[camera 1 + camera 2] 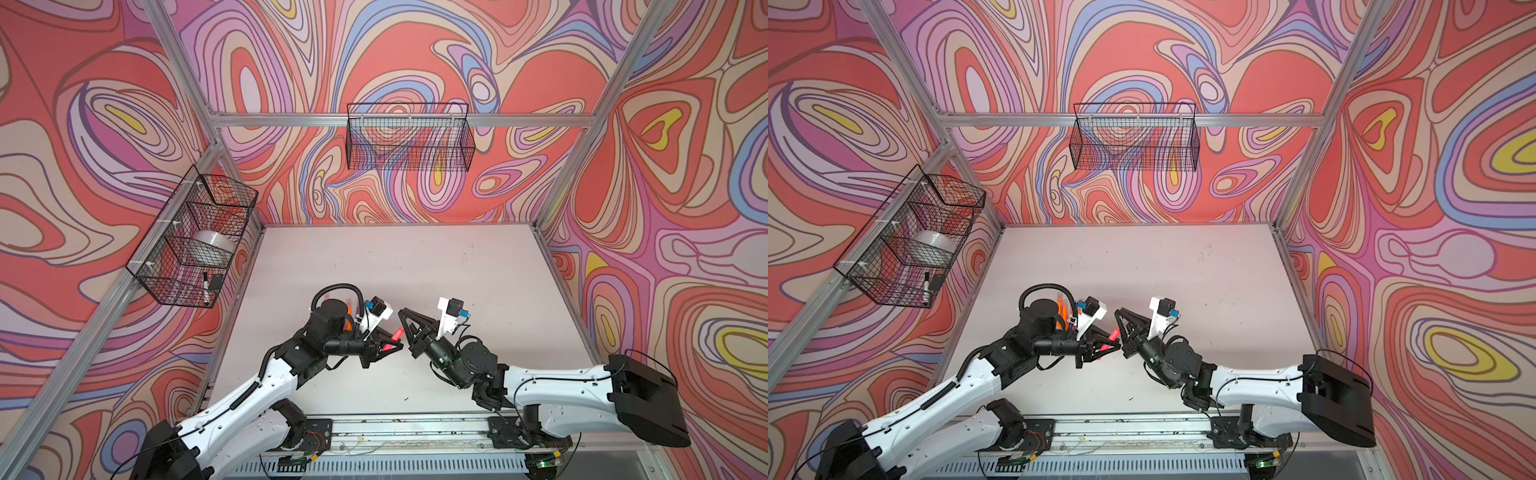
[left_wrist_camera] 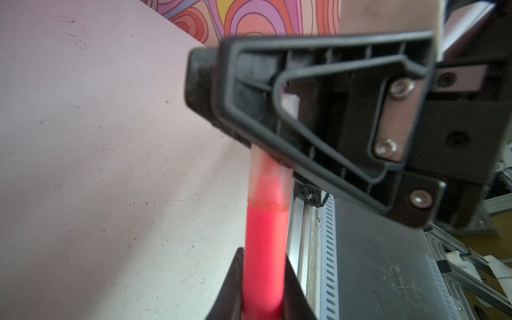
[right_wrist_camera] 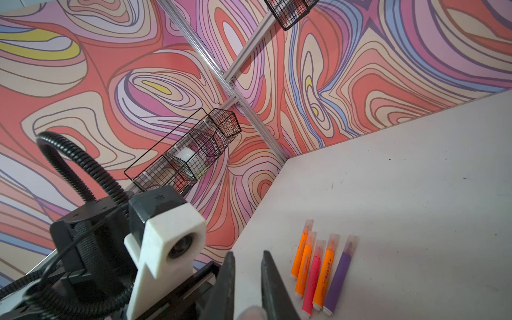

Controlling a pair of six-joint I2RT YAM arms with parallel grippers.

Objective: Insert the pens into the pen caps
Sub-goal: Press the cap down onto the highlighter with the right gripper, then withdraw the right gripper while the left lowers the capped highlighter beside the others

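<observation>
Clamped in the left gripper (image 2: 263,266), a hot pink pen (image 2: 266,227) is shown from the left wrist pointing away, its tip sunk in a pen cap (image 2: 270,182) pinched in the right gripper (image 2: 202,83). From the right wrist, a pale blur, probably that cap, is glimpsed between the closed jaws; five capped pens (image 3: 313,277) are lined up on the table (image 3: 415,180). In both top views the hot pink pen (image 1: 395,337) (image 1: 1112,334) is bridged between the facing grippers, so any final push would be made along its length.
</observation>
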